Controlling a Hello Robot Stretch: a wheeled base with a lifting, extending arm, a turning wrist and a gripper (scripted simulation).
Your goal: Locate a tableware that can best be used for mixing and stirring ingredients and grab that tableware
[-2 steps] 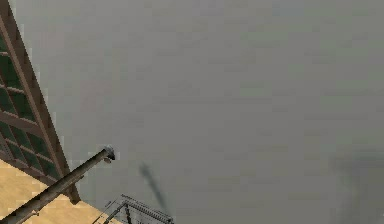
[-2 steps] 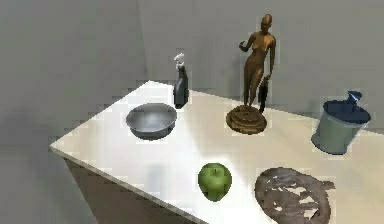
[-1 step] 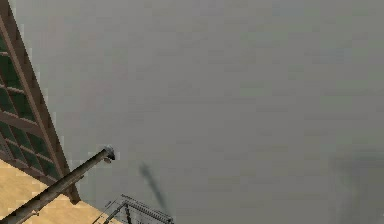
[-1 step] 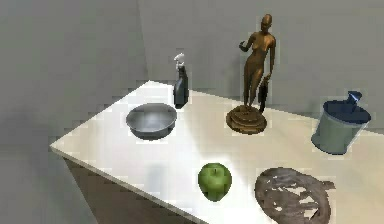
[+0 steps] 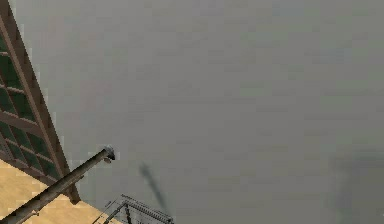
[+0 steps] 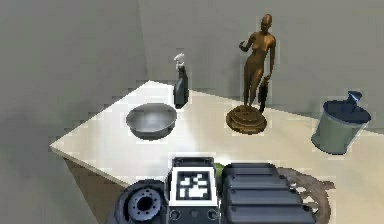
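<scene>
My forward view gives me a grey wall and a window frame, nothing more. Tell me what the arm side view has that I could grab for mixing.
Observer: A grey metal bowl sits upright on a pale table, toward the arm side view's left. It looks like the best fit for mixing.
Operator: Name whatever stands closest to that bowl.
Observer: A dark spray bottle stands upright just behind the bowl's right rim. I cannot tell whether the two touch.
</scene>
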